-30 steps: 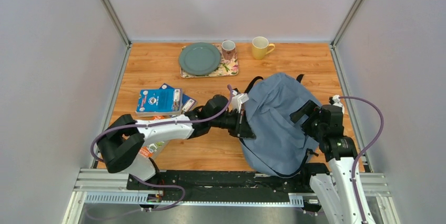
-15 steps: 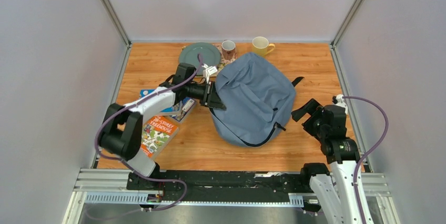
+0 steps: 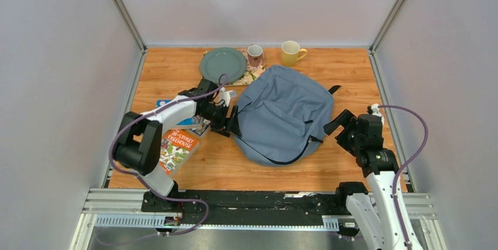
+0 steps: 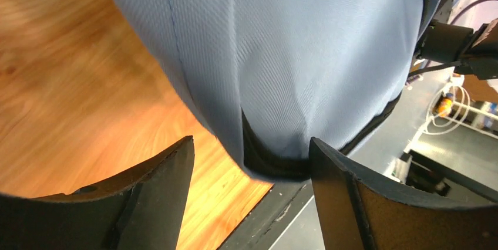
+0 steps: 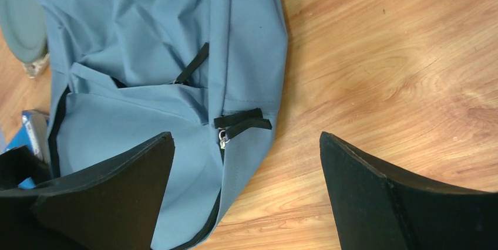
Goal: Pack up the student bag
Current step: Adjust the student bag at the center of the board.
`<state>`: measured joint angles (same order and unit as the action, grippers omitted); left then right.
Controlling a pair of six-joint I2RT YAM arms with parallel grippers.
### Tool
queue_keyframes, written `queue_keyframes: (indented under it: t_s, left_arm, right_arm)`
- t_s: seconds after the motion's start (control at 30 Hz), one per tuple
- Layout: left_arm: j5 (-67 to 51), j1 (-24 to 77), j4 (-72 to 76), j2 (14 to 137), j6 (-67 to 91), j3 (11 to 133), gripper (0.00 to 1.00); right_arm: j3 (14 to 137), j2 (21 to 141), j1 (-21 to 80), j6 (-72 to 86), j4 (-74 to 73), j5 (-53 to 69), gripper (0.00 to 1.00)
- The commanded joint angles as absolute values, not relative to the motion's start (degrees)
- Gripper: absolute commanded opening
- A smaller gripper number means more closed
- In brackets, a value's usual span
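The packing is barely getting under way, as I judge it. The large soft grey-blue fabric student bag (image 3: 285, 112) with black straps and zip trim is lying slumped and flat in the middle of the orange-brown wooden table (image 3: 364, 74). It is looking empty to me. The brightly illustrated paperback book (image 3: 175, 149) and the blue-covered books (image 3: 189, 123) are sitting out on the table to the bag's left, so none of the books in view is packed yet. I cannot tell whether the main zip is open. Only a small metal zip pull (image 5: 223, 138) is showing near the bag's lower side. What I am reckoning is left: getting the mouth open, loading the books, then closing up.

My left arm is reaching forward over the blue books, bent at the elbow. My left claw (image 3: 232, 120) is sitting at the bag's left edge, its jaws apart. The bag's trimmed edge is hanging between my black fingers (image 4: 164, 174) without being pinched. My right arm is standing raised on the right. My right claw (image 3: 339, 125) is spread wide and holding nothing, hovering above bare wood just beside the bag's right edge.
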<state>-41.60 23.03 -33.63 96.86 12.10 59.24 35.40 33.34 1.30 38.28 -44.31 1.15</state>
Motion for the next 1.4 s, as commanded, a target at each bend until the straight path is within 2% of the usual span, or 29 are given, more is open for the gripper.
queue_keyframes:
  t_s: [0.0,0.17,0.3,0.43,0.53,0.67,0.7,0.73,0.8,0.87,0.97,1.0,1.03,1.17,1.27,1.37]
  left_arm:
    - [-37.44,22.15,-32.71,86.76,14.14,56.70,0.79]
    - [-42.44,22.15,-22.52,74.81,20.11,46.87,0.79]
    - [-42.63,23.20,-10.67,66.29,30.39,33.42,0.80]
    - [-36.06,27.24,-3.88,58.56,37.08,26.03,0.81]
    - [-32.88,31.02,6.39,55.30,44.10,20.67,0.81]
    - [-30.24,34.62,14.40,55.10,49.56,18.02,0.81]
    - [-30.15,35.59,15.37,55.46,50.09,17.93,0.81]
    - [-30.06,36.03,16.42,55.72,50.62,17.84,0.81]
    - [-29.80,37.00,19.15,56.16,51.85,17.40,0.81]
    - [-29.36,37.09,21.60,56.60,52.64,17.05,0.82]
    - [-29.18,37.09,23.46,58.18,53.17,17.22,0.82]
    - [-29.35,37.09,23.64,59.31,53.17,17.40,0.82]
    - [-29.36,37.09,23.64,59.94,53.17,18.01,0.82]
    - [-28.39,37.09,22.94,62.13,53.52,19.51,0.82]
    - [-24.44,35.78,16.30,64.77,53.53,23.28,0.82]
    - [-26.80,32.01,10.05,69.60,53.35,30.66,0.82]
  right_arm:
    - [34.54,38.40,0.97,37.18,-37.37,1.23,0.97]
    - [36.21,48.76,0.97,33.32,-30.34,-1.83,0.99]
    - [36.91,55.62,0.88,31.03,-22.16,-1.05,0.99]
    - [37.26,64.57,0.53,29.10,-13.03,-0.80,1.00]
    - [40.07,71.25,-1.40,27.43,-12.13,1.32,1.00]
    - [40.25,78.04,-4.03,27.07,-6.25,8.07,0.97]
    - [40.08,79.09,-4.39,27.33,-4.76,9.22,0.94]
    - [40.08,80.23,-4.74,27.77,-4.49,11.84,0.85]
    - [37.98,79.46,-5.18,28.56,-1.69,14.84,0.77]
    - [36.31,77.97,-5.19,30.05,-0.53,18.10,0.64]
    - [33.05,74.01,-5.19,33.12,2.28,21.78,0.34]
    - [32.35,71.92,-5.19,33.66,2.72,24.32,0.14]
    - [31.21,70.68,-5.10,34.45,2.72,25.22,0.02]
    - [28.92,63.48,-4.92,41.64,-2.26,25.93,0.00]
    - [25.15,51.45,-3.78,52.87,-8.42,22.68,0.00]
    - [24.69,38.44,-1.24,62.92,-18.05,21.02,0.00]
